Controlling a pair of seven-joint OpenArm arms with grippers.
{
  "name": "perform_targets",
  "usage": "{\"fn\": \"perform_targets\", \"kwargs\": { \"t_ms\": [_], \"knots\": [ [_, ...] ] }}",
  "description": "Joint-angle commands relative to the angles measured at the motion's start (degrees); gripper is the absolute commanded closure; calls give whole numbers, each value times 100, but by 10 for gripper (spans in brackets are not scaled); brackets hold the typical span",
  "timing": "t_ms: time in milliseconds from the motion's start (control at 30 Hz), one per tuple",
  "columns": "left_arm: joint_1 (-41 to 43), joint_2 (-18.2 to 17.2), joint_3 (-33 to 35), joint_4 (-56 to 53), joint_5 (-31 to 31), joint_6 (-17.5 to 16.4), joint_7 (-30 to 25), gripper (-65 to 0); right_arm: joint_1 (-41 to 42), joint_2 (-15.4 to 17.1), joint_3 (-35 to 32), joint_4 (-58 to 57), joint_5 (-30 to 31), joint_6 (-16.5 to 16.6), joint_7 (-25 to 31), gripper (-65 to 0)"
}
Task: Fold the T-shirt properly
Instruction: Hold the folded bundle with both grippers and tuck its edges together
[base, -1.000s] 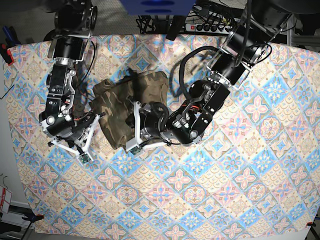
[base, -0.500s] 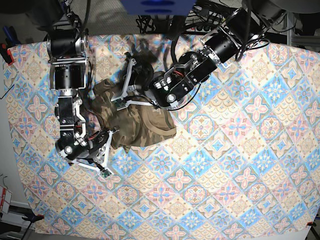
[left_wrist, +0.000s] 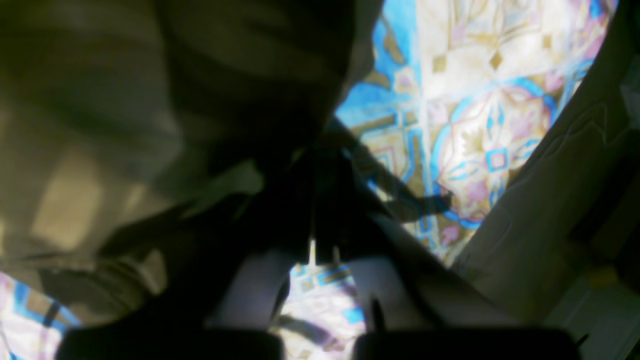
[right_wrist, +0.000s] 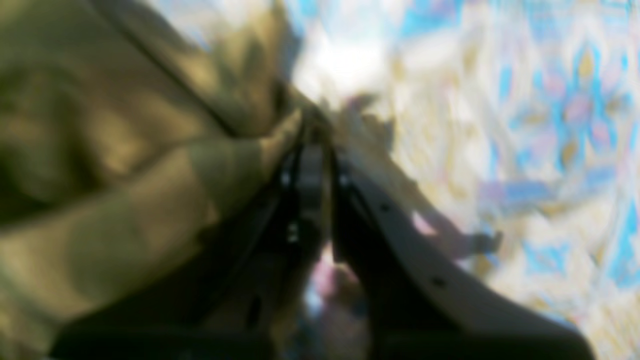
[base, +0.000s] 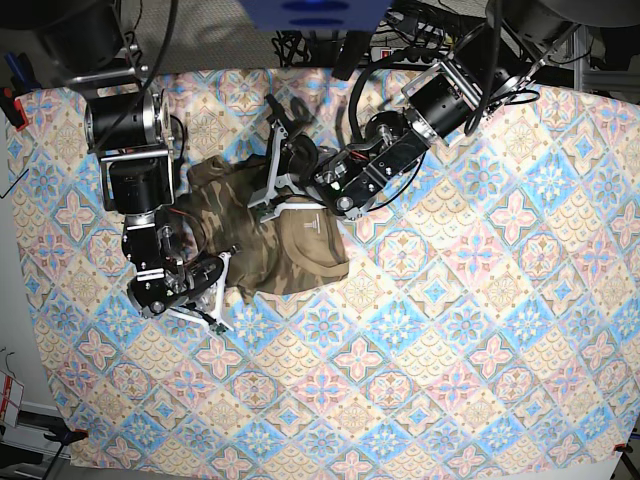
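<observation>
Standing over the surface (base: 470, 330), I count one T-shirt (base: 270, 235), one patterned cloth (base: 520, 250) and two arms, each ending in one tool.

Nearest me, at about eight o'clock from the middle of the surface, the right tool (base: 222, 262) sits at the shirt's lower left edge. In its wrist view the right tool (right_wrist: 320, 125) has its two fingers (right_wrist: 310, 170) pressed together, with a fold of the camouflage fabric (right_wrist: 125, 150) bunched at their tips, so it is pinching the shirt.

The single T-shirt lies crumpled in one heap, left of centre, around ten o'clock, resting on the tile-patterned cloth, which covers the whole surface. Its tan neckband (base: 322, 258) curves along the lower right of the heap, facing up.

Farther back, at about eleven o'clock, the left tool (base: 268, 190) reaches in from the far right side and meets the top of the heap. In its wrist view the left tool (left_wrist: 320, 150) is dark and partly blurred, fingers pressed together, with the shirt fabric (left_wrist: 150, 100) beside them, not caught between them.
</observation>
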Motion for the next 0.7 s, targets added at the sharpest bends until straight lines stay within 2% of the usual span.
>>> {"fn": "perform_targets", "kwargs": {
  "t_ms": [0, 233, 300, 467, 533, 600, 667],
  "knots": [
    [-140, 28, -186, 77, -7, 20, -52, 0, 178, 36, 41, 95, -95, 0, 20, -37],
    [-316, -131, -810, 77, 415, 20, -52, 0, -262, 80, 58, 262, -657, 0, -305, -36],
    [-324, -131, -1030, 77, 617, 20, -52, 0, -455, 177, 6, 640, -701, 9, -490, -36],
    [-351, -104, -1452, 77, 995, 20, -149, 0, -1272, 186, -3, 1976, -692, 9, -1123, -37],
    [-351, -104, -1566, 68, 1101, 20, -404, 0, -1501, 168, -162, 2486, -684, 150, -1387, -37],
    [-377, -96, -1610, -134, 1206, 20, -580, 0, -1694, 160, -434, 2917, -675, 519, -1606, -37],
    [-588, -34, -1610, -600, 1197, 20, -712, 0, -1870, 142, -557, 3286, -675, 576, -1738, -37]
  ]
}}
